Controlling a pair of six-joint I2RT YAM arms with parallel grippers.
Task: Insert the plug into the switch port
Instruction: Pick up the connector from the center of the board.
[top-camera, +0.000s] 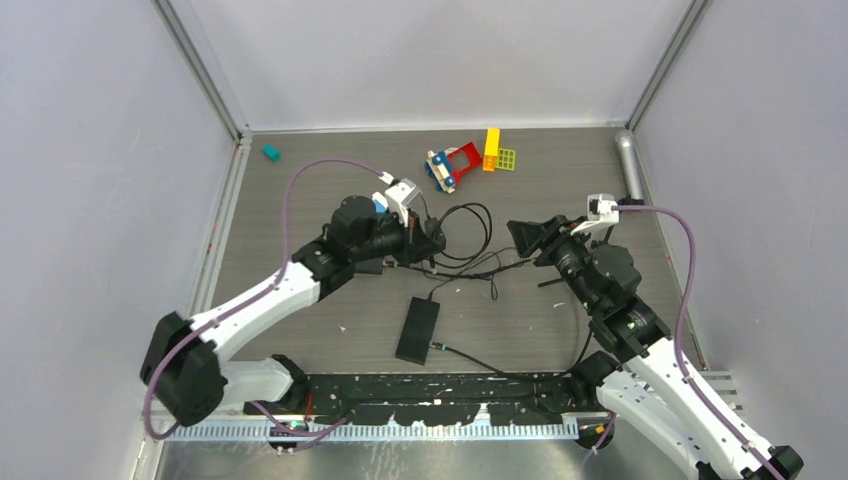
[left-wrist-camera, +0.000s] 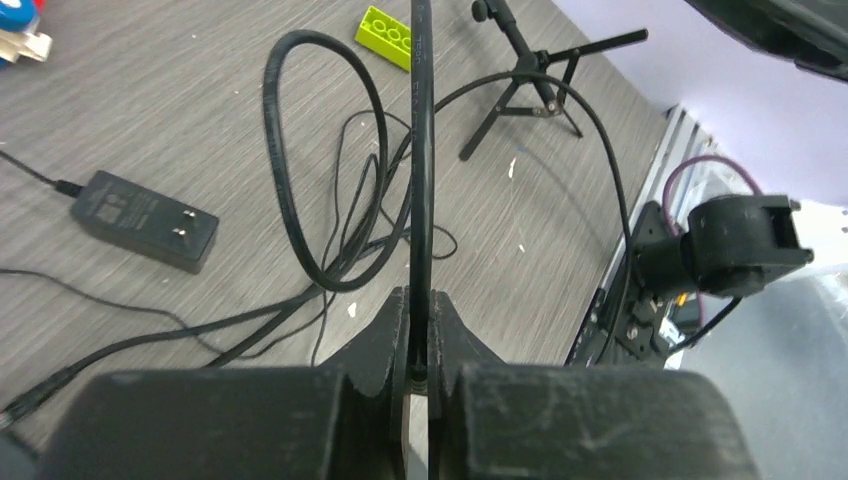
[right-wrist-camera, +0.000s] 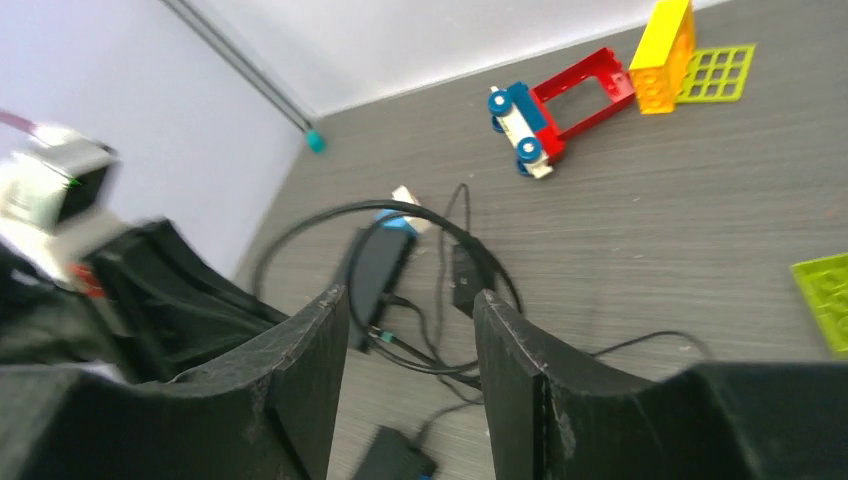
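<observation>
Black cable (left-wrist-camera: 421, 150) pinched in left gripper (left-wrist-camera: 420, 305) — arm stretched fwd; right gripper (right-wrist-camera: 410, 300) agape.

grey table (top-camera: 560, 170) carries black cables (top-camera: 470, 235) and toy blocks (top-camera: 491, 148).

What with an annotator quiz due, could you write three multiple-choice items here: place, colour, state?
1. Where is the small teal plastic block? A centre; B far left corner; C near right corner.
2. Colour of the tall plastic brick beside the red toy frame? A yellow; B purple; C white.
3. The left tool is: A open, empty; B shut on the brick; C shut on a thin black cable.
Answers: B, seen in that corner from above; A, plainly yellow from above; C, the cable runs between closed fingers.
</observation>
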